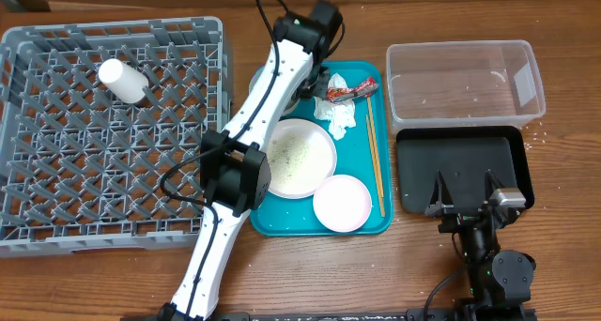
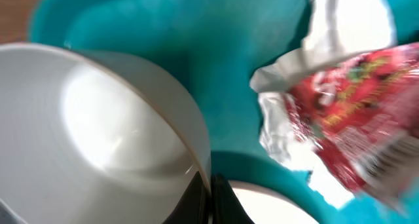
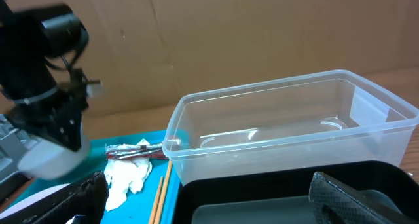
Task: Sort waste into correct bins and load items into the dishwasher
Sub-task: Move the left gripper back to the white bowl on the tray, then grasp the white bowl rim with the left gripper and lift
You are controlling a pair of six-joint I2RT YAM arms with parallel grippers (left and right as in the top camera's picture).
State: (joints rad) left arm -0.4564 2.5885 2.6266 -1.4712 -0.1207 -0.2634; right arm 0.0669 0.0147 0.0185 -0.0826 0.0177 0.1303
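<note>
Overhead, the grey dish rack point(image 1: 113, 27) is sitting to the left of the teal tray point(image 1: 359, 160), taking up more of the table than anything else, and a small white cup point(image 1: 123, 80) is lying on its side in the rack's far part. To the right of the teal tray, the clear tub point(image 1: 460, 47) is standing at the far side and the black tray point(image 1: 418, 171) is lying just in front of it. The left arm point(image 1: 263, 96) is stretching diagonally over the teal tray's left edge, and the left gripper point(image 1: 302, 84) is hanging at the tray's far left corner, its fingers clamping the rim of a small white bowl point(image 2: 98, 119); the right wrist view is showing that bowl hanging under the gripper. The right gripper point(image 1: 467, 191) is hovering over the black tray, right of the teal tray, with its fingers point(image 3: 350, 198) spread wide and gripping nothing. On the teal tray, a large white plate point(image 1: 315, 138) is sitting at the middle left, carrying pale grains point(image 1: 291, 157), and a smaller white plate point(image 1: 342, 203) is lying near the front. A crumpled napkin point(image 1: 340, 117) is lying toward the tray's far side, with the red wrapper point(image 1: 349, 91) lying across it. Two wooden chopsticks point(image 1: 376, 161) are lying along the tray's right side.
</note>
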